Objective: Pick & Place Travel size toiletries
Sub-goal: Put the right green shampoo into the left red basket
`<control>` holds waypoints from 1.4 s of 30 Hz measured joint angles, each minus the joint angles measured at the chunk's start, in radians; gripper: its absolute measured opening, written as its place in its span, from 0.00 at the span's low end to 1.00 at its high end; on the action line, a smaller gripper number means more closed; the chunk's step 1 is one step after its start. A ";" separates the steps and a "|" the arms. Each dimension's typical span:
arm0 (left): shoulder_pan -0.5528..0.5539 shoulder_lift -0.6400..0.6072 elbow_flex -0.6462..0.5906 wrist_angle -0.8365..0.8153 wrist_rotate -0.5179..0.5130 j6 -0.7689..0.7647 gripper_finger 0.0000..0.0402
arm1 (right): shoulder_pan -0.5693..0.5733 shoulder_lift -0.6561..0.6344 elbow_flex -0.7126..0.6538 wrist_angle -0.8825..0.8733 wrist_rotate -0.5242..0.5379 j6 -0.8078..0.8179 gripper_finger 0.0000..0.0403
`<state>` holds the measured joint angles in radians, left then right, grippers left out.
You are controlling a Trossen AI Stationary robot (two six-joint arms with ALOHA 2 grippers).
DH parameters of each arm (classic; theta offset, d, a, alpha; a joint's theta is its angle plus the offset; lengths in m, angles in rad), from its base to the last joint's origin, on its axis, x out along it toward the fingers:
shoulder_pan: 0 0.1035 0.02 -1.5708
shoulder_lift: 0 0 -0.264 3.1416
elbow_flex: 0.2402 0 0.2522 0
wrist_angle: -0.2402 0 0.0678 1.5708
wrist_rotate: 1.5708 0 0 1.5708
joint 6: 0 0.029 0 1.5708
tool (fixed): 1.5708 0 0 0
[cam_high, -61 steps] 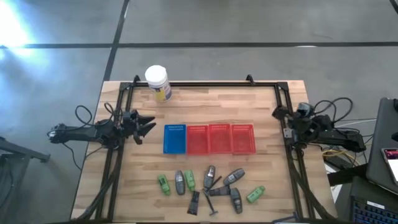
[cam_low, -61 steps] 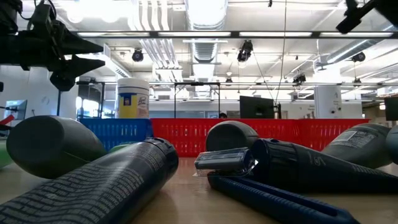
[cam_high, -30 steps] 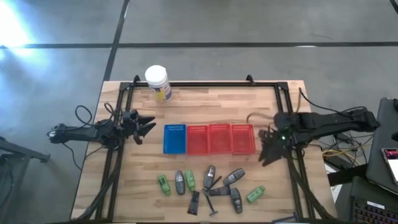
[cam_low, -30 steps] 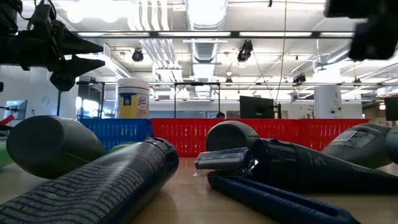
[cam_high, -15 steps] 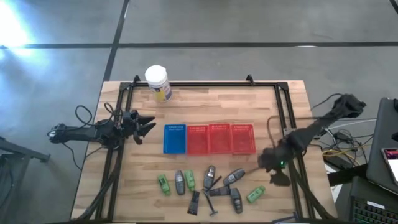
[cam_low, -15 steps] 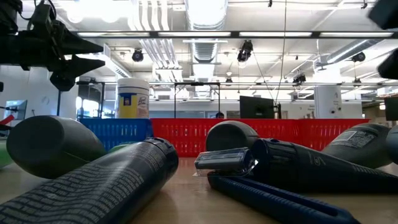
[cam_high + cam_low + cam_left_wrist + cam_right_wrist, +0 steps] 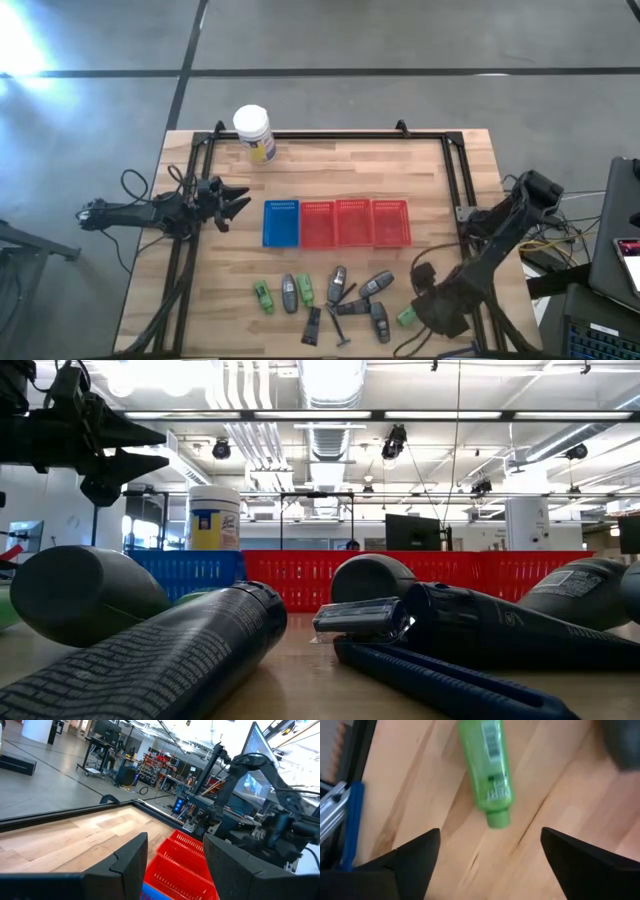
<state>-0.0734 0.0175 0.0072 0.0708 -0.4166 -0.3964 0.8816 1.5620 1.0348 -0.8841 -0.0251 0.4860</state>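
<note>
Currently the right gripper (image 7: 487, 857) sits low over the front-right part of the worktop (image 7: 330, 165), fingers (image 7: 415, 855) spread wide with nothing between them, right above a green bottle (image 7: 486, 767) lying flat on the wood. In the high view that bottle (image 7: 405, 316) is mostly covered by the right arm, only its edge showing. Rest of the toiletries lie in a loose cluster along the front edge: two more green bottles (image 7: 262, 296) (image 7: 304, 289) to the left, grey tubes (image 7: 288, 293) (image 7: 337, 284) (image 7: 376, 285) (image 7: 380, 320) between, black sticks (image 7: 312, 325) (image 7: 341, 309) near the middle. Low view shows the grey tubes (image 7: 150, 650) up close, lying on the wood. Behind the cluster stands a row of baskets, one blue (image 7: 281, 223) and three red (image 7: 355, 221), touching side by side; can't tell their contents. White jar (image 7: 253, 132) stands at the back-left. Left gripper (image 7: 232, 205) hangs at the left edge, level with the blue basket and just beside it, fingers (image 7: 131, 857) open, holding nothing.
</note>
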 joint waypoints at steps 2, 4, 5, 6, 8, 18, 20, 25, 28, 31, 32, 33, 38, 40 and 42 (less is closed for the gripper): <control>0.000 0.000 0.000 0.000 0.000 0.000 0.49 | 0.011 0.037 0.030 0.002 0.003 0.002 0.90; 0.000 0.000 0.000 0.000 0.000 0.000 0.49 | 0.023 0.072 0.044 0.004 0.003 0.002 0.91; 0.000 0.000 0.000 0.000 0.000 0.000 0.49 | 0.029 0.084 0.044 0.004 0.004 0.002 0.91; 0.000 0.000 0.000 0.000 0.000 0.000 0.49 | 0.034 0.095 0.044 0.003 0.009 0.003 0.91; 0.000 0.000 0.000 0.000 0.000 0.000 0.49 | 0.047 0.103 0.035 0.008 0.044 0.003 0.91; 0.000 0.000 0.000 0.000 0.000 0.000 0.49 | 0.054 0.095 -0.035 0.129 0.133 0.004 0.83; 0.000 0.000 0.000 0.000 0.000 0.000 0.49 | 0.055 0.100 -0.040 0.178 0.134 -0.004 0.82; 0.000 0.000 0.000 0.000 0.000 0.000 0.49 | 0.051 0.127 -0.044 0.189 0.190 -0.047 0.85; 0.000 0.000 0.000 0.000 0.000 0.000 0.49 | 0.051 0.148 -0.049 0.199 0.187 -0.051 0.86; 0.000 0.000 0.000 0.000 0.000 0.000 0.49 | 0.052 0.170 -0.061 0.193 0.184 -0.045 0.87; 0.000 0.000 0.000 0.000 0.000 0.000 0.49 | 0.052 0.172 -0.062 0.194 0.185 -0.037 0.87; 0.000 0.000 0.000 0.000 0.000 0.000 0.49 | 0.052 0.171 -0.065 0.196 0.183 -0.030 0.87; 0.000 0.000 0.000 0.000 0.000 0.000 0.49 | 0.052 0.167 -0.068 0.211 0.182 -0.023 0.81; 0.000 0.000 0.000 0.000 0.000 0.000 0.49 | 0.049 0.167 -0.065 0.218 0.181 -0.022 0.77; 0.000 0.000 0.000 0.000 0.000 0.000 0.49 | 0.049 0.167 -0.065 0.219 0.179 -0.022 0.72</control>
<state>-0.0734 0.0177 0.0071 0.0708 -0.4164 -0.3962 0.9310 1.7294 0.9695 -0.6650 0.1535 0.4644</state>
